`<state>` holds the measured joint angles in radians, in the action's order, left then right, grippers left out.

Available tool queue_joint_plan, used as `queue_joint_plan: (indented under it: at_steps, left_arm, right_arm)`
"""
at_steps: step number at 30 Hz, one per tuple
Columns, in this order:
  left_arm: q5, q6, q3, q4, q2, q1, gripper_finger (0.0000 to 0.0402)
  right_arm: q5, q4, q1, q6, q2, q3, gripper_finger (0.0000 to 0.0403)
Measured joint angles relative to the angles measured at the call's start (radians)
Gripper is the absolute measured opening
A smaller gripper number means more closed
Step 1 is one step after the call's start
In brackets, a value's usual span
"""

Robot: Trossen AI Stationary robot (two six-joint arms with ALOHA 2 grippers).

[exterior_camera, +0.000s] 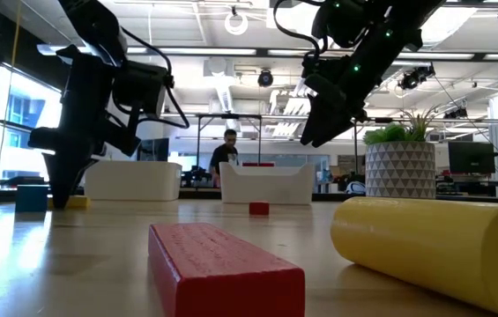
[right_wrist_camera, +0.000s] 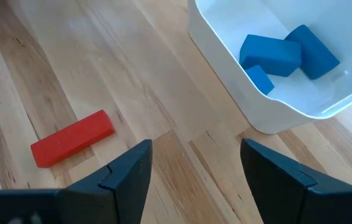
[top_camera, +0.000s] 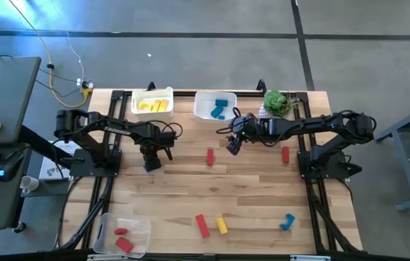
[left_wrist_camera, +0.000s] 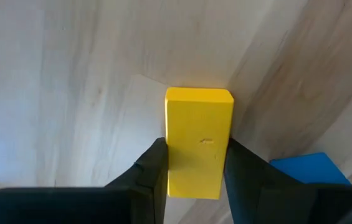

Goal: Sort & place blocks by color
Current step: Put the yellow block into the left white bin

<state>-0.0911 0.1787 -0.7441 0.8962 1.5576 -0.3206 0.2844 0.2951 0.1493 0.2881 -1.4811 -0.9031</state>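
My left gripper [top_camera: 152,162] points down at the table's left middle, its fingers on either side of a yellow block [left_wrist_camera: 199,142]. A blue block [left_wrist_camera: 309,169] lies right beside it. In the low view both blocks show at the fingertips, blue [exterior_camera: 31,197] and yellow [exterior_camera: 77,202]. My right gripper [top_camera: 232,145] hangs open above the table, just in front of the blue bin [top_camera: 215,106]. It holds nothing. A red bar [right_wrist_camera: 73,138] lies flat on the wood below it. My left gripper is pinched on the yellow block's two long sides [left_wrist_camera: 176,168], toward its near end, one finger [left_wrist_camera: 154,171] on each side. The fingers come from above, pointing down, and lie along the block. The block seems to rest on the table.
At the far edge stand a white bin with yellow blocks [top_camera: 152,104], the blue bin and a potted plant [top_camera: 277,103]. A bin with red blocks [top_camera: 123,235] sits near left. Loose: red bar [top_camera: 210,156], red block [top_camera: 285,154], red bar [top_camera: 202,225], yellow piece [top_camera: 221,225], blue piece [top_camera: 287,222].
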Motion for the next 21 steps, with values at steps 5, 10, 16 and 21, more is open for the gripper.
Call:
queue_joint_plan:
  at_steps: [5, 10, 16, 21]
  left_arm:
    - [-0.032, -0.018, -0.027, 0.010, -0.027, -0.002, 0.0101]
    - [-0.060, -0.063, -0.082, 0.020, -0.061, -0.014, 0.0099]
    - [-0.101, -0.119, -0.155, 0.031, -0.108, -0.075, 0.0105]
    - [-0.159, -0.165, -0.196, 0.040, -0.150, -0.149, 0.0103]
  right_arm:
    - [0.000, -0.002, 0.000, 0.003, 0.000, 0.000, 0.0231]
    - [-0.001, -0.011, 0.000, 0.029, 0.000, 0.000, 0.0231]
    - [-0.014, -0.014, -0.025, 0.052, 0.000, 0.000, 0.0231]
    - [-0.031, -0.014, -0.060, 0.052, 0.000, 0.000, 0.0231]
